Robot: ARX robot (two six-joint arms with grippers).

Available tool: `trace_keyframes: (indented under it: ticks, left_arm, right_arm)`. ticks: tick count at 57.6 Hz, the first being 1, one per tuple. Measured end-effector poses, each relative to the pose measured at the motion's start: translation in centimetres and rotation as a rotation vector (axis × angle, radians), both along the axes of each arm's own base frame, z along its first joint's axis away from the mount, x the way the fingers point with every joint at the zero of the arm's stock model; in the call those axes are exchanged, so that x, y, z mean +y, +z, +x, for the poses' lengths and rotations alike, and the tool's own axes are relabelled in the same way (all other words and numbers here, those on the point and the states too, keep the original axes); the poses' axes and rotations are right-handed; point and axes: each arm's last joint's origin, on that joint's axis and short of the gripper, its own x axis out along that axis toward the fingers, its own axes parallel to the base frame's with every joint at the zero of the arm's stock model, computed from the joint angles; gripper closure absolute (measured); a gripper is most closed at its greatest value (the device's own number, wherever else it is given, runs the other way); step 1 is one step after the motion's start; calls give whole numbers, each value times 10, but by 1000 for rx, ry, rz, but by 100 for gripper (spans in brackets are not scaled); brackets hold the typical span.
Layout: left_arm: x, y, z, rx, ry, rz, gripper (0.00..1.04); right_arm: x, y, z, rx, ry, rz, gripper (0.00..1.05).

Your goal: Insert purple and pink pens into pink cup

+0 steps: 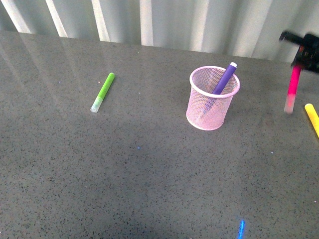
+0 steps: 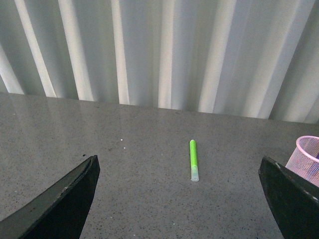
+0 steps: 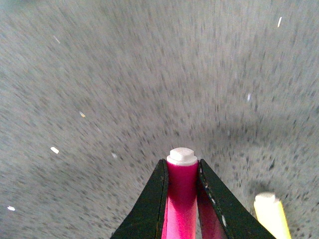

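right gripper (image 3: 182,168): pinching the pink pen (image 1: 293,84), held upright, 3 o'clock of the pink cup (image 1: 199,113)
purple pen (image 1: 225,78): leaning inside the cup
left gripper (image 2: 178,160): spread wide

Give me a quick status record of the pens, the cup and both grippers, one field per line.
purple pen: inside pink cup, leaning on its rim
pink pen: upright in right gripper, right of the cup, not yet inserted
left gripper: open, empty
green marker: lying on table, left of the cup
yellow marker: lying on the table, far right
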Motion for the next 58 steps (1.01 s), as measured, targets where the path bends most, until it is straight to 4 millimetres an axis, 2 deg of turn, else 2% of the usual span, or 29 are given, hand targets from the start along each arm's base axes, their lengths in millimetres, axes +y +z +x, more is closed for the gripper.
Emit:
trace_keyframes:
  ticks: [10,15,19,26,33,58]
  left_arm:
    - [0,0,0,0,0,0,7]
    - [0,0,0,0,0,0,7]
    - [0,0,0,0,0,0,7]
    - [0,0,0,0,0,0,7]
    - [0,0,0,0,0,0,7]
    - [0,0,0,0,0,0,7]
  right_arm:
    - [22,81,-18,-435,115,6,93]
    - [38,107,-33,-602,210,-34,93]
    - [52,117,-45,-697,292,-58,93]
    - [72,110,-62,-795,456,-58,93]
    - [87,88,-75,-832,588,-32,93]
    - [114,39,-81,-784,700,10,93]
